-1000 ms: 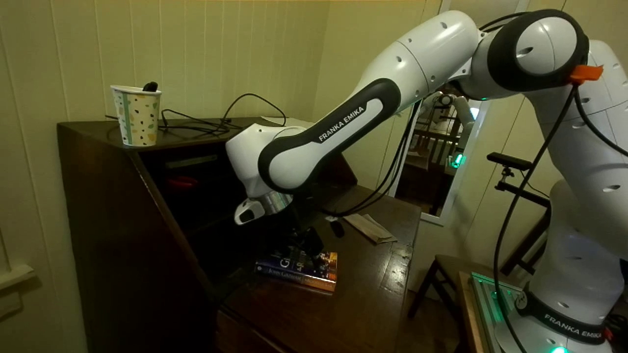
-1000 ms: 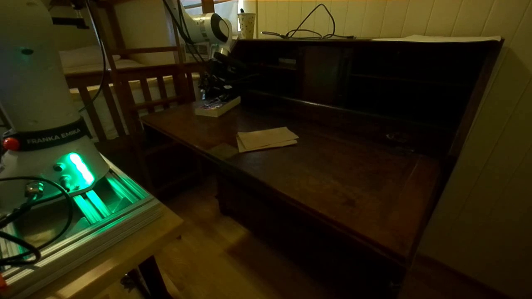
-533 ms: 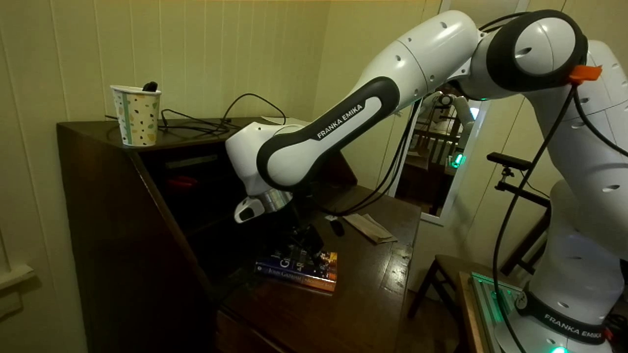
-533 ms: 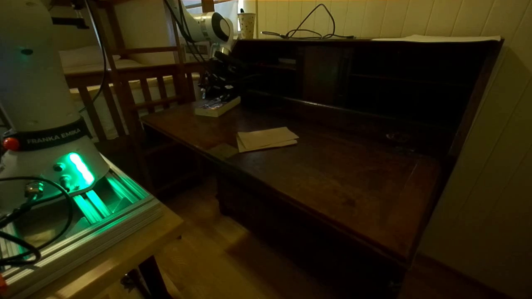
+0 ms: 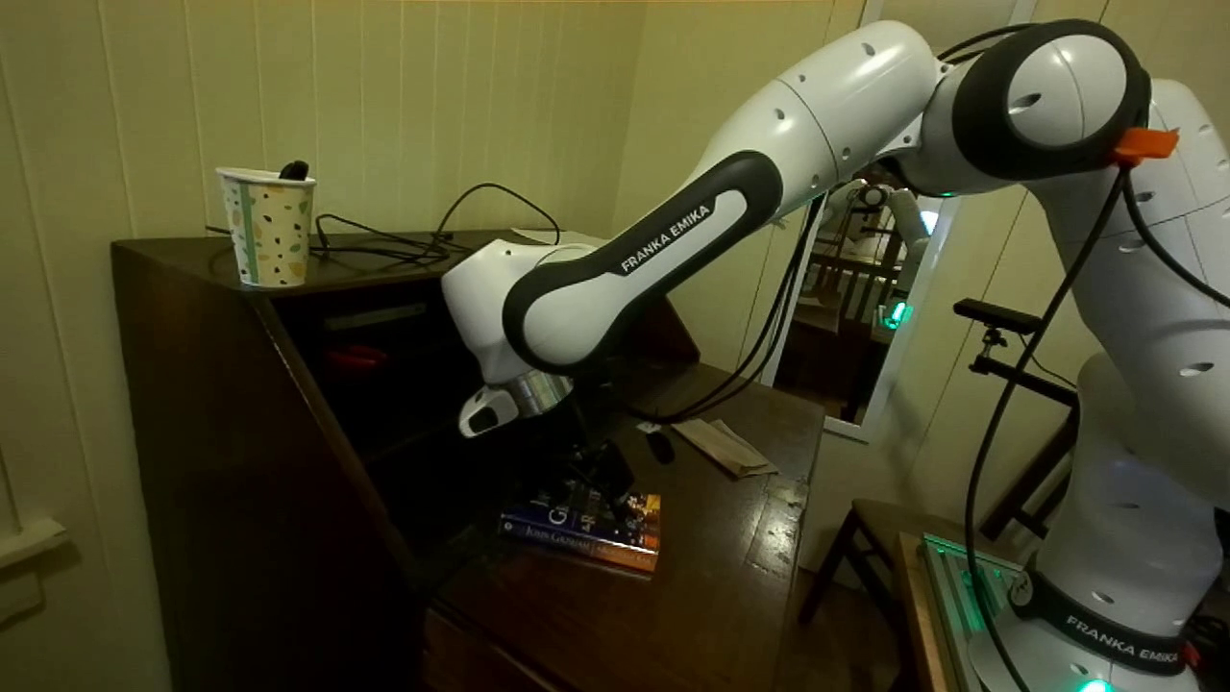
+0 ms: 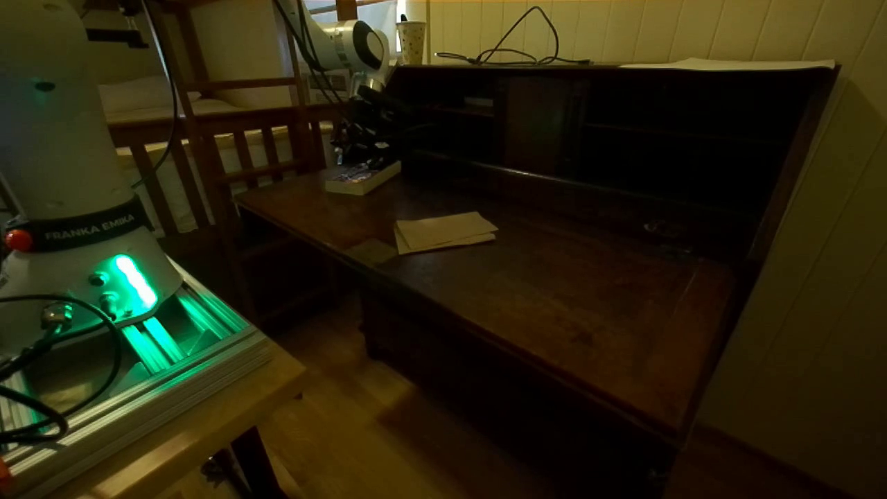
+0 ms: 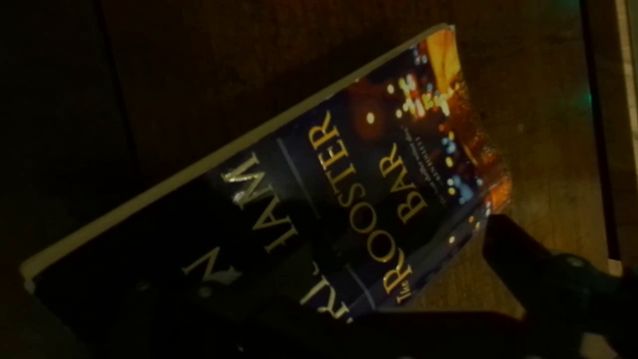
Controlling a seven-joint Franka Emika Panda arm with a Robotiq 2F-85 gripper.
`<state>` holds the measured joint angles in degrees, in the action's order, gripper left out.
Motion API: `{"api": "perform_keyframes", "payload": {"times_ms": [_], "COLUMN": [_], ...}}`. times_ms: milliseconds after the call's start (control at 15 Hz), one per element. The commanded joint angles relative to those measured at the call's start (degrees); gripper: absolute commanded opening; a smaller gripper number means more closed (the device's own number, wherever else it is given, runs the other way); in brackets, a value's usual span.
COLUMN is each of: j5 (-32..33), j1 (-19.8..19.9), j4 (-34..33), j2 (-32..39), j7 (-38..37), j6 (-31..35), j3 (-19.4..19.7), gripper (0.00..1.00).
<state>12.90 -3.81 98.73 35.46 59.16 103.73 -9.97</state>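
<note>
My gripper (image 6: pixel 358 159) is spread over glossy Rooster Bar paperback (image 7: pixel 299 194), contact unclear; folded tan paper (image 6: pixel 447 231) at its four o'clock in an exterior view.

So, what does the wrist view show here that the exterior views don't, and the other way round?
Only the wrist view: the title, "The Rooster Bar", fully legible across the cover.

Only the exterior views: the patterned cup and tangled cable on the desk's upper ledge, the folded paper on the desktop, and the white arm.

Shared: the book lying cover up, the dark wooden desktop under it, and dark gripper fingers close to the book.
</note>
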Motion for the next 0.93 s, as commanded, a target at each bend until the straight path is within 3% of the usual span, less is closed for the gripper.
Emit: {"api": "perform_keyframes", "payload": {"times_ms": [0,400,867], "j5": [-5.4,-21.5,-29.0], "j1": [1.1,3.0,1.4], "j4": [-1.2,-2.8,-8.1], "j2": [1.8,4.5,8.8], "j7": [-1.9,-1.9,-1.3], "j6": [1.1,2.0,0.8], "j3": [-0.5,-3.2,-5.7], "gripper": [1.00,1.00,1.00]}}
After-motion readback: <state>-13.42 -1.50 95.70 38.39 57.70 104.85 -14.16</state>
